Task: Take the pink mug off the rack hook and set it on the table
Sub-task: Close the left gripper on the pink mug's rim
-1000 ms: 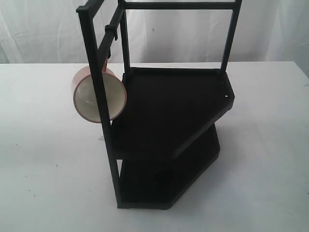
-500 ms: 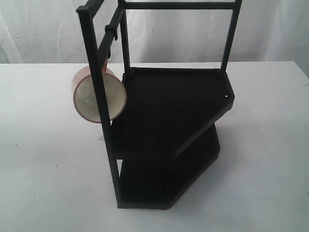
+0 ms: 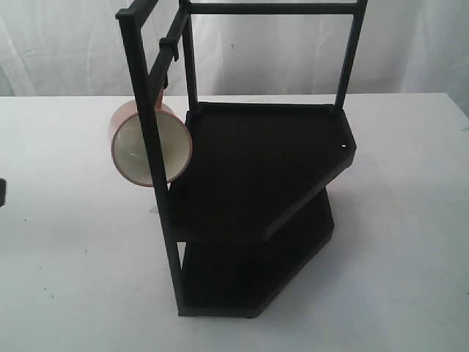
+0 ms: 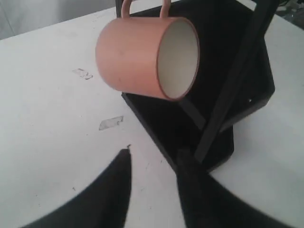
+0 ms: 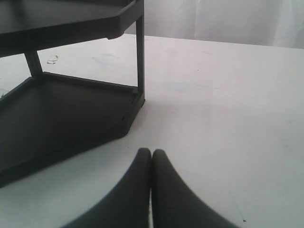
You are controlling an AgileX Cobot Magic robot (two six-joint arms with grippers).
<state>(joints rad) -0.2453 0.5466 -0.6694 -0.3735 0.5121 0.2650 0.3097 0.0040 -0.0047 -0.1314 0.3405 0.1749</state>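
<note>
The pink mug (image 3: 150,150) hangs on its side by its handle from the rack hook (image 3: 165,79), on the top side bar of the black rack (image 3: 256,169). Its cream inside faces the exterior camera. In the left wrist view the pink mug (image 4: 142,57) hangs above the table (image 4: 47,118), beyond my left gripper (image 4: 154,159). That gripper is open and empty, a short way from the mug. A dark sliver of the left gripper (image 3: 2,192) shows at the left edge of the exterior view. My right gripper (image 5: 151,154) is shut and empty over the table (image 5: 228,118).
The rack's front post (image 3: 150,147) crosses in front of the mug. Its lower shelf (image 5: 66,114) lies close to the right gripper. Two small tape marks (image 4: 110,122) sit on the table near the rack. A white curtain (image 3: 73,44) hangs behind.
A dark part of the left gripper has come into the exterior view at its left edge. The mug and rack have not moved.
</note>
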